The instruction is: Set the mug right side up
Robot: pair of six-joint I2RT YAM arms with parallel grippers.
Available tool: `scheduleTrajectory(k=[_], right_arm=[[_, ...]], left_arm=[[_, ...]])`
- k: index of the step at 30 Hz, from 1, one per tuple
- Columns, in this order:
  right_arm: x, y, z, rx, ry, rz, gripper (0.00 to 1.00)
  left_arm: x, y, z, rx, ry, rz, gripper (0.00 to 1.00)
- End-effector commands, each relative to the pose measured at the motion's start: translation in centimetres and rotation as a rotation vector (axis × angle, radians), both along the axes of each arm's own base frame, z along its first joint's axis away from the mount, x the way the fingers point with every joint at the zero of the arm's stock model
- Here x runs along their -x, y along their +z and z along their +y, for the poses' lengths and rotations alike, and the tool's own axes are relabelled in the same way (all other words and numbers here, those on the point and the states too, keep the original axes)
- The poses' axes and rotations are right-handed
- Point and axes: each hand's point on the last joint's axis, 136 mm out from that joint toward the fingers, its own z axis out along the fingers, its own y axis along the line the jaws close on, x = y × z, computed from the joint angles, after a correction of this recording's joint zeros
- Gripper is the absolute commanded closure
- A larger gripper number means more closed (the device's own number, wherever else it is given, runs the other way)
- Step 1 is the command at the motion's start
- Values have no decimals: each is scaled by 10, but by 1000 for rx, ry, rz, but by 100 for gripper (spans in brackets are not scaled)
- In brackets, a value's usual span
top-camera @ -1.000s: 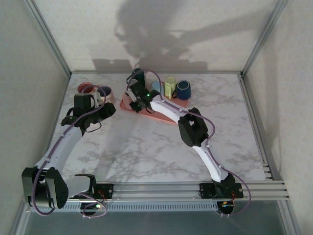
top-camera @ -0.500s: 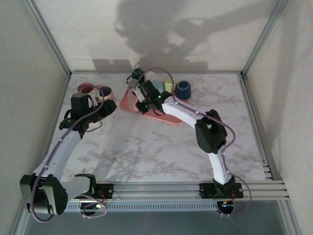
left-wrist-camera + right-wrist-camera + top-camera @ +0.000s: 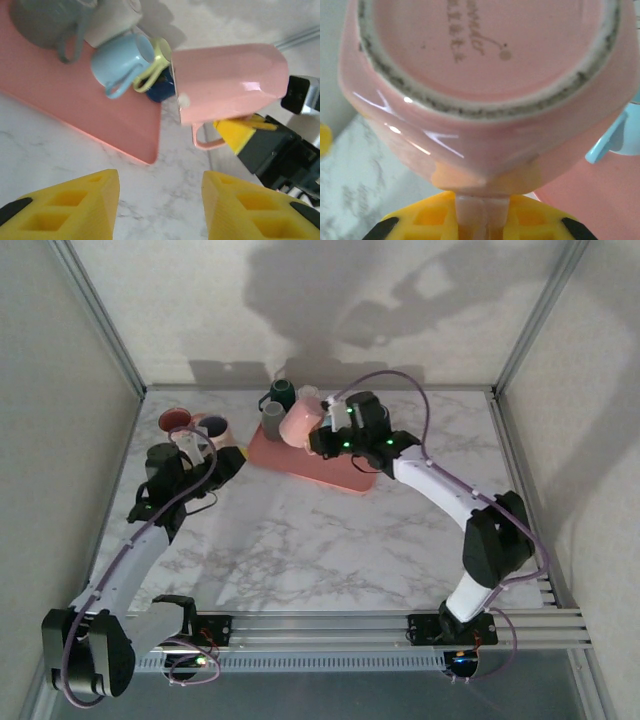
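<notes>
One pink mug [image 3: 485, 135], base script [image 3: 470, 47] unreadable

Top camera looks down from behind the arms; the 2 wrist cameras share the pink mug [image 3: 227, 82], right closest.

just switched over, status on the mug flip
Right hand shut on handle of pink mug. Mug in the air, on its side, not upright. Left hand open, empty. Other mugs crowd the tray.
</notes>
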Motion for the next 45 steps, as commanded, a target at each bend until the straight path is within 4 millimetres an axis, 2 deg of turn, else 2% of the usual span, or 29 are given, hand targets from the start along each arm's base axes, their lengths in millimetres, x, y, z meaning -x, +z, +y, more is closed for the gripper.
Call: scheduleTrajectory(k=[1,4,8,17,26,37,45], right_arm=[[4,74,-3,-286,39,-64,100],[3,86,-18,-364,18,-46,100],[5,102,-34,-457,-5,-31,100],[20,126,-51,-586,-38,-41,100],[33,148,-62,-740,-60,-33,100],[38,155,-66,-837,-61,-8,100],[47,159,-66,-851,-50,-4,100]], left_arm=[[3,29,-27,139,-78,-92,52],[3,31,-48,180,-109,-94,49],[1,46,-74,262,-149,-113,47],[1,85,-105,423,-182,-171,39],[5,109,-126,552,-222,-193,38],[2,116,-163,602,-290,-174,39],[-2,112,-177,647,-302,-144,41]])
